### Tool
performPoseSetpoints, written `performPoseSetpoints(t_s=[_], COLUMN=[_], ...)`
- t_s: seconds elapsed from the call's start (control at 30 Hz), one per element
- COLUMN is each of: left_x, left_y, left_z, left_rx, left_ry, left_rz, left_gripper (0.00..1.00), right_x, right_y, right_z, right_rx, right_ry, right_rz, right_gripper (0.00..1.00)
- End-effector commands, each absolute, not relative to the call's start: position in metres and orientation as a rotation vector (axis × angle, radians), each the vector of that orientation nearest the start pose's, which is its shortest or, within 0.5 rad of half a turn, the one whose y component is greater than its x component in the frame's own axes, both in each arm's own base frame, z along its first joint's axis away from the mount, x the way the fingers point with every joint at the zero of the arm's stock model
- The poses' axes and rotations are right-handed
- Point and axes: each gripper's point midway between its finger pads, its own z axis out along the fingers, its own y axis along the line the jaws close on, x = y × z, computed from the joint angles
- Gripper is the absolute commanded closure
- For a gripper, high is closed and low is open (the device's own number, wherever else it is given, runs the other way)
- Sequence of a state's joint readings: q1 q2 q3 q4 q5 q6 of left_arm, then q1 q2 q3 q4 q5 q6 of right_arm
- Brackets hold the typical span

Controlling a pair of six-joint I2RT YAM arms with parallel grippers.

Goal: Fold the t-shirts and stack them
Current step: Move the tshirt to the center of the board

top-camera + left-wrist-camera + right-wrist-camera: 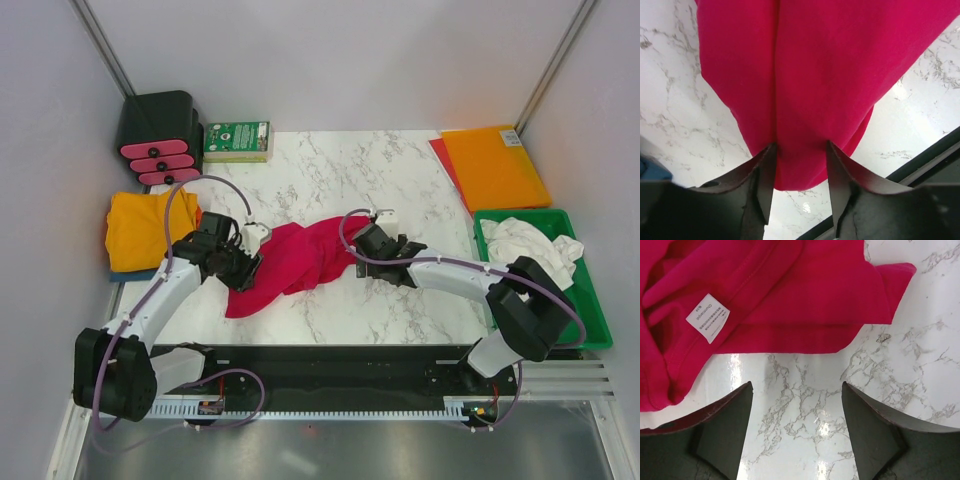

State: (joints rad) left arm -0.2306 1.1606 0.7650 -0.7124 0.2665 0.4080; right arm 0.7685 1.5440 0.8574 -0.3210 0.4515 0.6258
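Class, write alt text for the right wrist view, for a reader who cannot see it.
The right gripper stands open above the marble table, with nothing between its dark fingers. Just beyond them lies a crumpled red t-shirt, its white label facing up.

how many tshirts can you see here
4: red t-shirt mid-table, yellow t-shirt at the left edge, blue t-shirt peeking from under it, white t-shirt in the green tray. That heap may hide more.

Crimson t-shirt (300, 262) crumpled at centre, yellow t-shirt (140, 228) far left
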Motion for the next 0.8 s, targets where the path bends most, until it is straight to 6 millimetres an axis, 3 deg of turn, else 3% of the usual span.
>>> performPoseSetpoints(t_s=[0.0, 0.07, 0.1, 0.17, 0.3, 0.33, 0.5, 0.53, 0.63, 0.77], left_x=[0.232, 0.232, 0.234, 0.237, 0.248, 0.254, 0.283, 0.286, 0.295, 0.307], left_y=[-0.074, -0.074, -0.073, -0.073, -0.075, -0.076, -0.076, -0.077, -0.083, -0.087], left_z=[0.071, 0.070, 0.071, 0.075, 0.094, 0.108, 0.161, 0.164, 0.177, 0.175], left_rx=[0.927, 0.914, 0.905, 0.880, 0.832, 0.797, 0.670, 0.644, 0.601, 0.565], left_ry=[2.473, 2.474, 2.472, 2.463, 2.405, 2.367, 2.233, 2.236, 2.223, 2.249], left_rz=[-0.212, -0.204, -0.194, -0.191, -0.174, -0.165, -0.114, -0.123, -0.158, -0.178], left_gripper=[0.61, 0.74, 0.88, 0.98, 0.98, 0.98, 0.98, 0.98, 0.98, 0.98], right_x=[0.297, 0.298, 0.297, 0.297, 0.299, 0.300, 0.322, 0.332, 0.352, 0.375], right_y=[0.213, 0.213, 0.213, 0.212, 0.204, 0.201, 0.160, 0.142, 0.116, 0.109], right_z=[0.062, 0.063, 0.063, 0.064, 0.068, 0.074, 0.097, 0.102, 0.104, 0.101], right_rx=[0.019, 0.020, 0.020, 0.020, 0.056, 0.074, 0.244, 0.313, 0.415, 0.451], right_ry=[2.378, 2.374, 2.374, 2.371, 2.347, 2.331, 2.268, 2.259, 2.254, 2.262], right_rz=[0.055, 0.047, 0.049, 0.042, 0.012, -0.001, -0.040, -0.048, -0.057, -0.052], right_gripper=[0.21, 0.21, 0.22, 0.22, 0.22, 0.22, 0.21, 0.21, 0.23, 0.42])
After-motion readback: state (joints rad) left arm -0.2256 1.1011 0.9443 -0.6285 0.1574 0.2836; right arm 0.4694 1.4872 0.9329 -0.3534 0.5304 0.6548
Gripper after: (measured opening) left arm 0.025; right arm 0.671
